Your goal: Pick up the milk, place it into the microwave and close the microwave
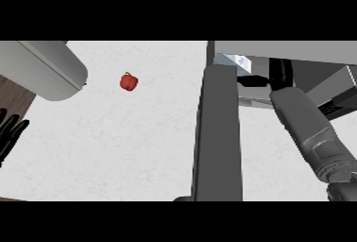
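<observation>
Placing the milk inside the microwave is judged to be the step in hand.

- Milk: pale carton, partly seen, in the cavity at its left, just behind the far end of the door. Whether it rests on the cavity floor cannot be told.
- Right hand: black, inside the cavity, just beside the milk. The forearm runs in from the lower right. Whether it grips the carton or is clear of it cannot be told.
- Left hand: at the view's left edge, resting, fingers straight and up, holding nothing.
- Door: open, seen edge-on, a dark slab between the bare counter and the cavity.
- Counter: white. It carries a red pepper, well apart from the microwave, and a grey rounded thing at the upper left.

Handling notes:
- The carton should be upright and settled on the cavity floor before release, deep enough that the closing door will not meet it.
- The hand is best drawn out straight along the forearm's line, slowly, so the wrist knocks neither carton nor cavity wall.
- The door should swing only once the forearm is wholly out, since the arm lies in its path.
- The push should go on the door's outer face, near its free end.
- The pepper plays no part.
</observation>
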You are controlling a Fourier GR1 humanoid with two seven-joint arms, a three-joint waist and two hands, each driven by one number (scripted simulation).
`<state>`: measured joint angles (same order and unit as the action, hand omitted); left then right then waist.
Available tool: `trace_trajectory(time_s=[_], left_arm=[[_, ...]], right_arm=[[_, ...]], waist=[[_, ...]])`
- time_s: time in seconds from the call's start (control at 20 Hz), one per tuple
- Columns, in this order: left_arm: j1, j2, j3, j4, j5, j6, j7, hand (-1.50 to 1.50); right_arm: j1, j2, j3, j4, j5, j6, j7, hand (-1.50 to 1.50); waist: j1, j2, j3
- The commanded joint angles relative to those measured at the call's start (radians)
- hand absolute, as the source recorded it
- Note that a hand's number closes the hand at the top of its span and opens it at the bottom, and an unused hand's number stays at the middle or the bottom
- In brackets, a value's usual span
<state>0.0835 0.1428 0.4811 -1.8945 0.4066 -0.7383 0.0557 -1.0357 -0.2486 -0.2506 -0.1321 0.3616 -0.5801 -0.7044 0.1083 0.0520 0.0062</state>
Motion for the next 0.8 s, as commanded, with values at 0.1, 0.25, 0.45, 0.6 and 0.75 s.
trace_trajectory(time_s=[0.1,0.25,0.45,0.6,0.75], left_arm=[[-0.013,-0.026,-0.049,0.014,-0.023,-0.031,-0.026,-1.5],[-0.019,-0.027,-0.069,-0.002,-0.019,-0.011,0.014,-1.5],[0.008,-0.087,-0.138,-0.052,-0.064,-0.01,0.015,1.5],[0.013,-0.117,-0.176,-0.049,-0.07,-0.003,0.026,1.5],[0.039,-0.102,-0.193,-0.054,-0.044,-0.035,0.039,1.5]], right_arm=[[0.03,0.044,-0.081,-0.019,-0.091,0.155,-0.097,-1.5],[0.045,0.048,-0.119,-0.01,-0.134,0.239,-0.108,-1.5],[0.135,0.041,-0.141,-0.003,-0.159,0.306,-0.184,-1.5],[0.142,0.063,-0.151,-0.001,-0.184,0.428,-0.171,-1.5],[0.163,0.086,-0.158,-0.015,-0.203,0.473,-0.18,-1.5]], waist=[[-0.032,-0.013,-0.001],[-0.044,-0.022,-0.002],[-0.056,-0.028,-0.002],[-0.074,-0.038,-0.004],[-0.08,-0.043,-0.005]])
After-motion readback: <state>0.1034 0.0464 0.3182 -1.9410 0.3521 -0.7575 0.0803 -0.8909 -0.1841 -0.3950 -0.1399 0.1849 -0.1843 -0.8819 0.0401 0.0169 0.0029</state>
